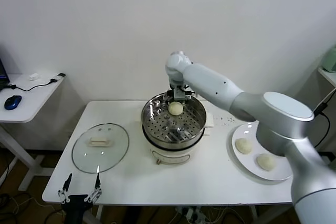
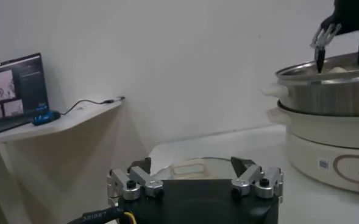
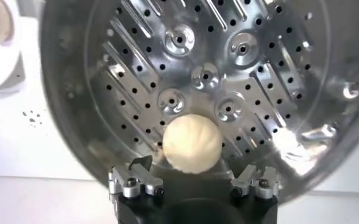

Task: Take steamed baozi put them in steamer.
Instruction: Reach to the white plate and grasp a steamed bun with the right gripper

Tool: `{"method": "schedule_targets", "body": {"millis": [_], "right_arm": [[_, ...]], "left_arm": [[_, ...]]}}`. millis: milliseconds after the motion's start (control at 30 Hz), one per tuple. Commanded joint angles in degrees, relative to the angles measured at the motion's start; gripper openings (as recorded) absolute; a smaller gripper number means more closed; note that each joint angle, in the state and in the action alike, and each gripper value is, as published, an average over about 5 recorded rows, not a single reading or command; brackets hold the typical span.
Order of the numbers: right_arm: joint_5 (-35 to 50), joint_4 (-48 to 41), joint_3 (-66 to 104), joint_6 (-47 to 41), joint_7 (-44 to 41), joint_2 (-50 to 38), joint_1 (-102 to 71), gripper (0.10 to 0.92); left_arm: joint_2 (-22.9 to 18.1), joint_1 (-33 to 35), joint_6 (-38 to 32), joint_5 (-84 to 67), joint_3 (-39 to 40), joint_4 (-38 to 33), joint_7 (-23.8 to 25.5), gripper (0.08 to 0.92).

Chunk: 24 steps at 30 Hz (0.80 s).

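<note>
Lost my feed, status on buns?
Right gripper open above steamer. One bun inside, two on plate. Left gripper open, parked low. Nothing blocking.

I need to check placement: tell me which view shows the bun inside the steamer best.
The right wrist view: the bun fills the middle, lying on the steamer's perforated floor. The head view shows it small near the far wall. The left wrist view shows only a sliver above the rim.

Steamer (image 1: 173, 124) mid-table, 1 baozi (image 1: 175, 108) inside at its back, glass lid (image 1: 100, 147) to its left, plate (image 1: 237, 158) with 2 buns (image 1: 243, 146) to its right.
</note>
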Motion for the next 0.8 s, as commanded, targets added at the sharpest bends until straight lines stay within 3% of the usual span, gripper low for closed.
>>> {"method": "schedule_targets", "body": {"millis": [33,133,333,467,800], "right_arm": [[28.99,7.99,-10.90,-19.94,-0.99,-11.95,11.61,0.823],[46.80,11.00,-21.08,-36.05,2.89,-19.76,16.83,0.823],[58.50,16.02,-25.49,-54.66,3.64,-31.25,17.78,0.823],[58.86,16.17,-25.14,-57.71,2.79,-36.97,14.59,0.823],[50.22,14.63,-13.11,-59.96,-0.71,-45.26,-3.05,0.823]], "left_arm": [[0.11,0.17,0.07,0.02,0.07,-0.40,0.02,0.823],[0.15,0.29,0.06,0.13,0.32,-0.71,0.05,0.823],[0.26,-0.06,0.18,0.27,0.69,-0.67,0.10,0.823],[0.34,-0.23,0.36,0.33,0.69,-0.76,0.13,0.823],[0.60,0.08,0.48,0.39,0.41,-0.65,0.15,0.823]]}}
